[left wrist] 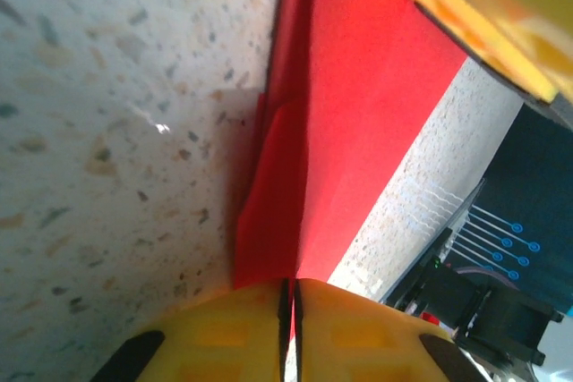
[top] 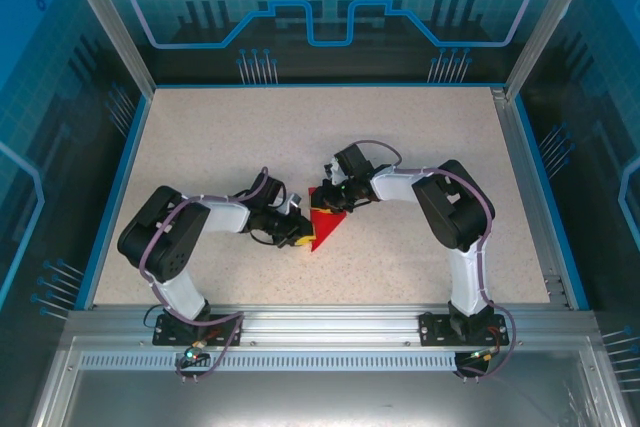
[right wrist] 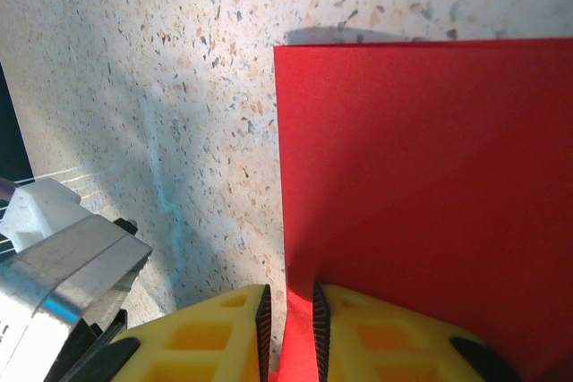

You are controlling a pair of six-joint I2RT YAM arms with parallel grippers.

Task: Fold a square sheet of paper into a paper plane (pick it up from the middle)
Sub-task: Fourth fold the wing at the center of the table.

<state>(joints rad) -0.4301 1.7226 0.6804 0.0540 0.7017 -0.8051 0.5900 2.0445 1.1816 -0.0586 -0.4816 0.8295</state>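
red paper (top: 326, 226), seemingly folded to a triangle, lies near the middle of the speckled table (top: 420, 137); the left gripper (left wrist: 288, 285) is pinched tight on its left side, the right gripper (right wrist: 288, 297) part open at its far end

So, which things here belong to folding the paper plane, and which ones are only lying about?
Belong to the job:
- red paper sheet, already partly folded
- left claw, shut on the sheet
- right claw, part open at the sheet's edge

Only surroundings:
- speckled table
- metal rail at the near edge
- blue walls
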